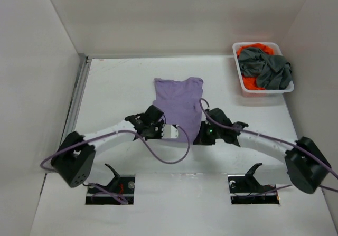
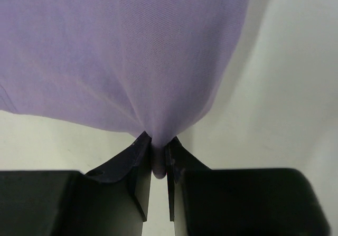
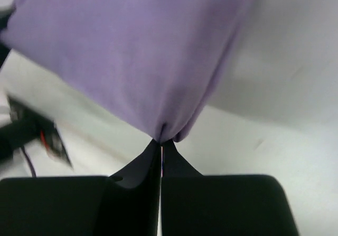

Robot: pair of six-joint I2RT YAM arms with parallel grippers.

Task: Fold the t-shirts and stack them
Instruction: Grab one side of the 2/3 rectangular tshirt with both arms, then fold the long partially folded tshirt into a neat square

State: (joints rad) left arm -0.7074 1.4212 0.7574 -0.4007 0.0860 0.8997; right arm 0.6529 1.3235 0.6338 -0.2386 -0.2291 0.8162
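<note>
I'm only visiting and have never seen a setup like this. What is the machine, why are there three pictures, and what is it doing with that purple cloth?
Two robot arms are bolted to a white table, each ending in a two-finger gripper. One picture looks down from above; the other two come from cameras on each wrist. The left gripper and right gripper are each pinched shut on the near edge of a lavender t-shirt lying on the table. In the far right corner, a white basket holds a dark grey shirt and an orange shirt, crumpled together.
</note>
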